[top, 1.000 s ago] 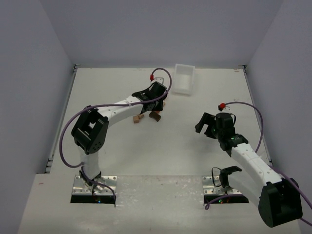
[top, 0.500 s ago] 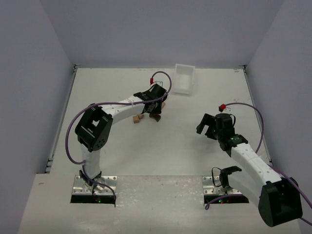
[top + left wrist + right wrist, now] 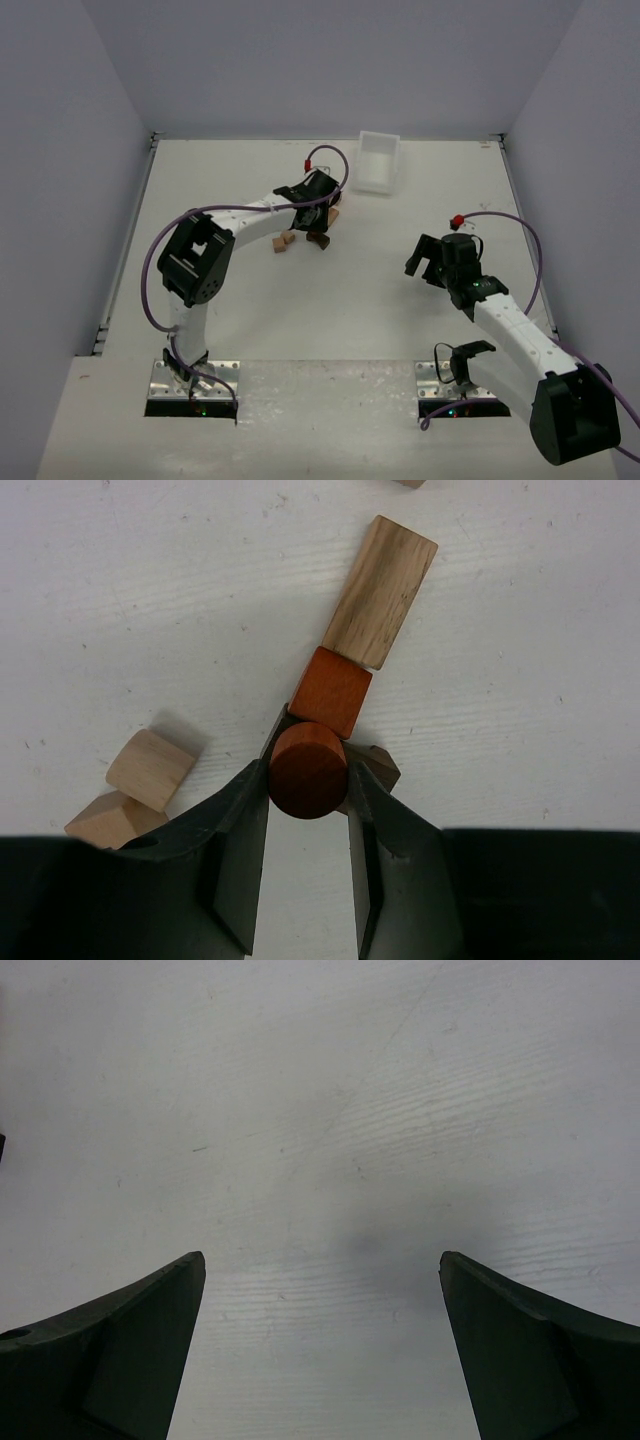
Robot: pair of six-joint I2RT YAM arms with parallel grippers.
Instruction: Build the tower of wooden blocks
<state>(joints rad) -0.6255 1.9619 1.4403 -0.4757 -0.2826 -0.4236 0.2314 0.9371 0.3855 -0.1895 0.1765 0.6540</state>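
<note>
Blocks: an orange-brown cylinder (image 3: 308, 770), an orange cube (image 3: 330, 691) and a tan bar (image 3: 380, 592) are lining up in a row. A dark block (image 3: 380, 766) is peeking out from behind the cylinder. Two tan pieces (image 3: 150, 769) are lying to the left of the row, touching each other.
Place: the cluster is sitting mid-table (image 3: 150, 600), near the white tray (image 3: 377, 162).
Blocks and jaws: the cylinder is sitting between the fingertips. The cube is lying just beyond it, and the bar is lying past the cube.
Left gripper (image 3: 308, 776): the jaws are standing narrowly apart, clamping the cylinder's sides.
Right gripper (image 3: 320, 1260): the jaws are gaping wide over the table, holding nothing, well apart from the blocks.
</note>
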